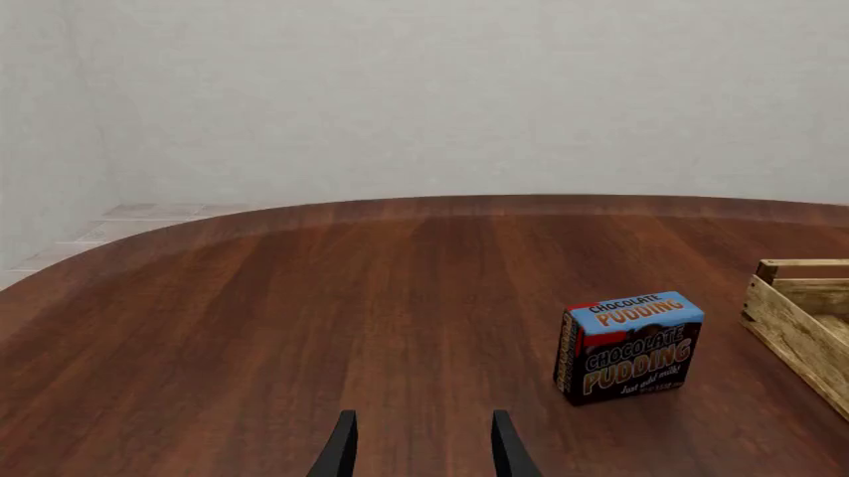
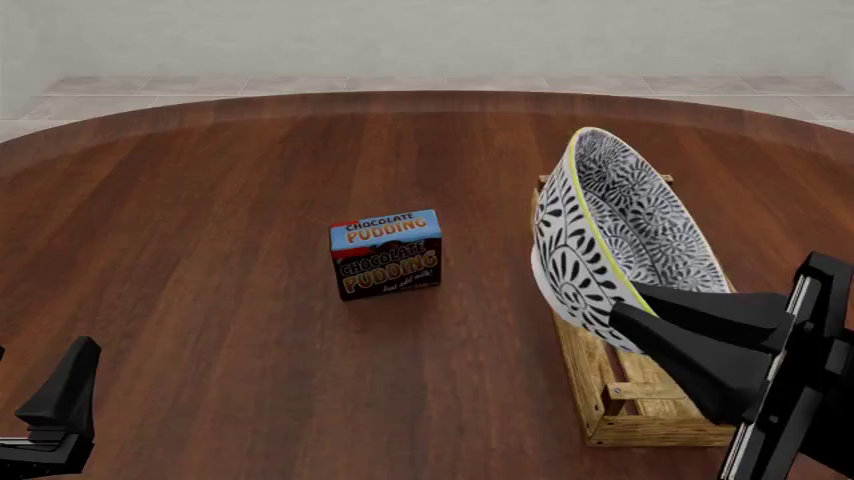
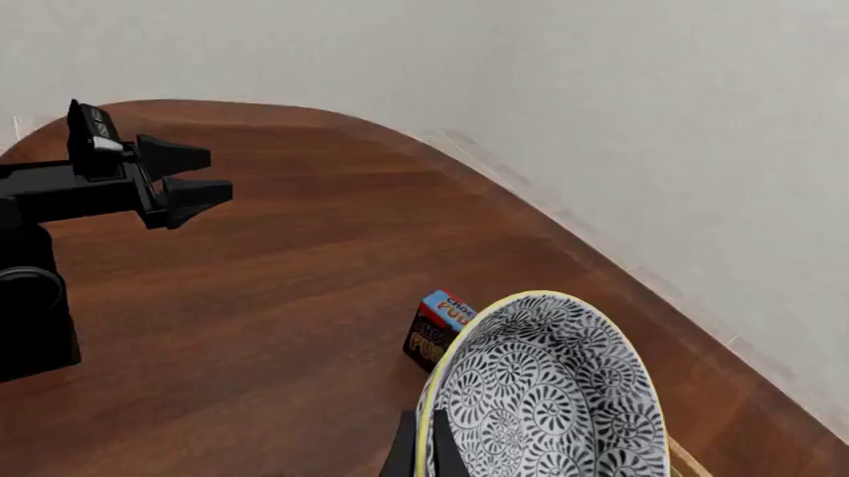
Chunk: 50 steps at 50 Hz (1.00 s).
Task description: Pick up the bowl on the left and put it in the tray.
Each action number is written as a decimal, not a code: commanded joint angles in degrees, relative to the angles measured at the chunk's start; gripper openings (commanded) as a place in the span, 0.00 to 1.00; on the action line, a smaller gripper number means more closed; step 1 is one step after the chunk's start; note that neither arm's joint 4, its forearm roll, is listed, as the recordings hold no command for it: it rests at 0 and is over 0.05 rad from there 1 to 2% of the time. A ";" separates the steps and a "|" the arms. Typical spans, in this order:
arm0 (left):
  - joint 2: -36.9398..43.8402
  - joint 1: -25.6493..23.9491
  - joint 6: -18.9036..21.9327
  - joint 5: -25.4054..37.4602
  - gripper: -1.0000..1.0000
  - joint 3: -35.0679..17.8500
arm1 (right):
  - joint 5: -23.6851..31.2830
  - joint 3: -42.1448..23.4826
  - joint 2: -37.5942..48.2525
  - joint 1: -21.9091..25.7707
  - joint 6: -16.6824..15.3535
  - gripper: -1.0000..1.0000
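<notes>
Your right gripper (image 2: 641,305) pinches the bowl (image 2: 607,235) by its yellowish rim, tilted on edge above the tray (image 2: 627,415), at 3 o'clock from the pudding box (image 2: 386,253). Ceramic is likely rigid, slippery, breakable: lower gently. Left gripper (image 1: 421,447) is spread, empty.

The right gripper (image 2: 638,305) holds the bowl (image 2: 607,240) by its rim, jaws closed on the edge, with the bowl tipped up on its side above the tray (image 2: 638,410). The bowl's patterned inside faces right. The tray lies lengthwise on the table (image 2: 200,250), mostly hidden behind the bowl. A pudding box (image 2: 386,253) stands left of the tray, apart from it. The left gripper (image 2: 54,410) sits low at the near left corner, holding nothing.
</notes>
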 commanded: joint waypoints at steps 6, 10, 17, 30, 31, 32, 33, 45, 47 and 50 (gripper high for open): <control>0.00 0.00 0.00 0.00 1.00 0.00 | 1.24 0.09 -2.36 -4.10 -0.84 0.00; 0.00 0.00 0.00 0.00 1.00 0.00 | 1.85 0.32 -3.31 -5.81 -1.41 0.00; 0.00 0.00 0.00 0.00 1.00 0.00 | 2.40 0.45 -3.89 -7.21 -1.53 0.00; 0.00 0.00 0.00 0.00 1.00 0.00 | 2.67 1.07 -4.27 -9.57 -1.63 0.00; 0.00 0.00 0.00 0.00 1.00 0.00 | 2.64 1.16 -4.31 -9.85 -1.76 0.00; 0.00 0.00 0.00 0.00 1.00 0.00 | 2.58 1.25 -4.21 -10.05 -1.75 0.00; 0.00 0.00 0.00 0.00 1.00 0.00 | 2.55 1.33 -4.15 -10.29 -1.74 0.00; 0.00 0.00 0.00 0.00 1.00 0.00 | 1.92 2.47 -3.37 -12.42 -2.27 0.00; 0.00 0.00 0.00 0.00 1.00 0.00 | 1.85 2.54 -3.25 -12.57 -2.19 0.00; 0.00 0.00 0.00 0.00 1.00 0.00 | 1.71 2.73 -2.96 -13.24 -2.17 0.00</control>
